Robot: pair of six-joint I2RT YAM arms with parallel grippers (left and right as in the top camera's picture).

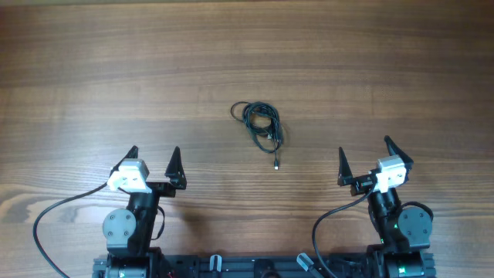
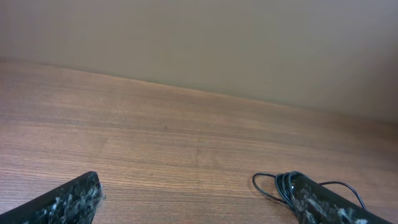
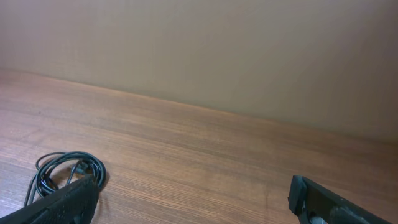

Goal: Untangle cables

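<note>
- Wooden table point(image 1: 93, 62) carries the cables point(image 1: 261, 123), a small black tangle mid-surface.
- Left gripper point(image 1: 154, 152) and right gripper point(image 1: 363, 148): fingers spread wide, well apart from it.

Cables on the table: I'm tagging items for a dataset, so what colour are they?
Black; the cables show best in the overhead view.

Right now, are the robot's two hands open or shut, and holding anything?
Left gripper: open, holding nothing.
Right gripper: open, holding nothing.
</note>
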